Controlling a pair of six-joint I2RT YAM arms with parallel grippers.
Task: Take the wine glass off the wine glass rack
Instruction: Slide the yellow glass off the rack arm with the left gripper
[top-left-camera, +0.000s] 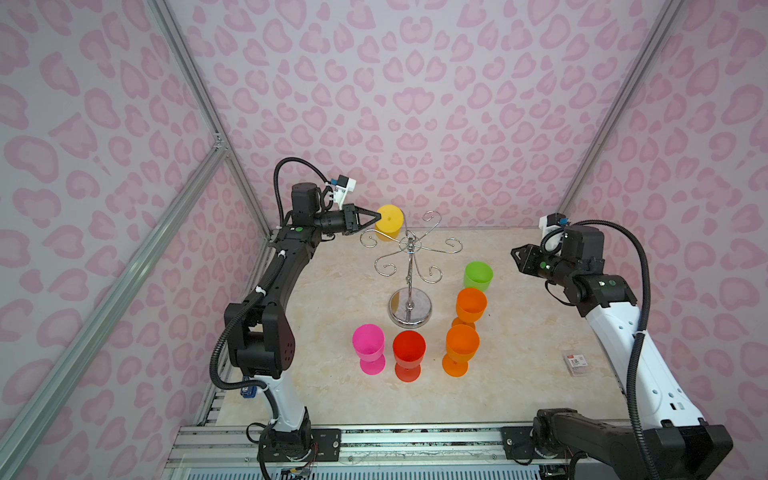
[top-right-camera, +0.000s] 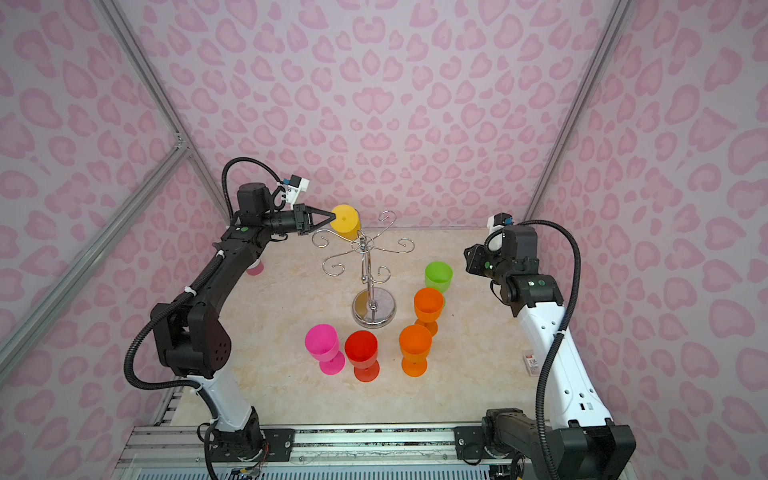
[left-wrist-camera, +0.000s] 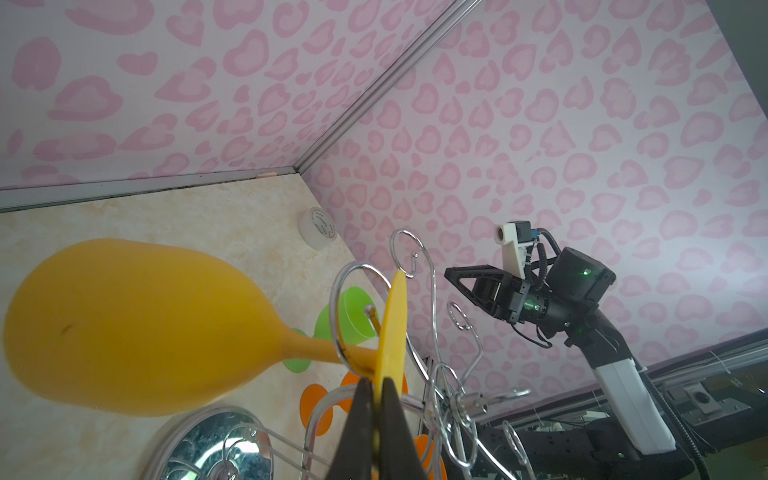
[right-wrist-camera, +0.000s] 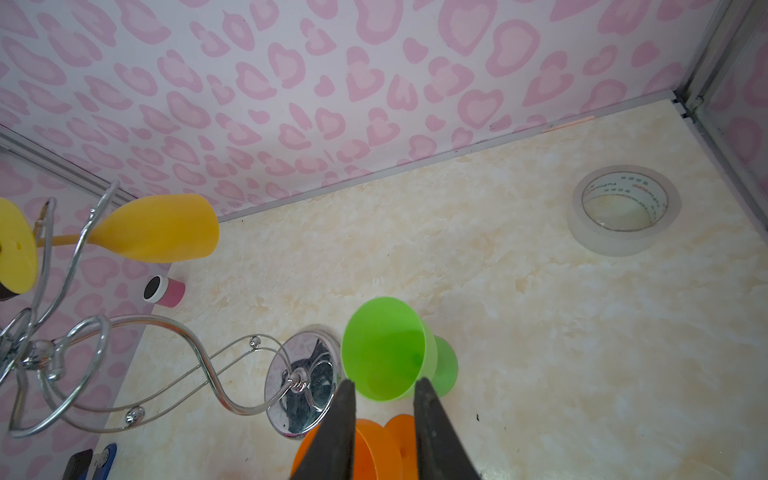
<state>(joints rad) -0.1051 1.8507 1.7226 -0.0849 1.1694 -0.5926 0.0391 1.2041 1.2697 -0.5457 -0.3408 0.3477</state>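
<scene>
A yellow wine glass (top-left-camera: 389, 222) (top-right-camera: 345, 221) is held at a slant, foot up, at a back-left arm of the chrome wine glass rack (top-left-camera: 399, 308) (top-right-camera: 383, 309), whose pole and round mirror base stand mid-table. My left gripper (top-left-camera: 379, 216) (top-right-camera: 334, 216) (left-wrist-camera: 376, 382) is shut on the rim of the glass's flat foot (left-wrist-camera: 395, 324); the stem sits inside a curled wire arm, and the bowl (left-wrist-camera: 124, 328) points away. The right wrist view also shows the glass (right-wrist-camera: 158, 227) at the rack (right-wrist-camera: 282, 374). My right gripper (top-left-camera: 514, 252) (right-wrist-camera: 384, 382) is open and empty, hovering to the right of the rack.
Upright glasses stand around the rack's base: green (top-left-camera: 478, 276), two orange (top-left-camera: 471, 305) (top-left-camera: 461, 347), red (top-left-camera: 409, 353) and pink (top-left-camera: 368, 345). A tape roll (right-wrist-camera: 623, 210) lies in the back right corner, a small pink container (right-wrist-camera: 164, 291) by the wall, a packet (top-left-camera: 575, 362) front right.
</scene>
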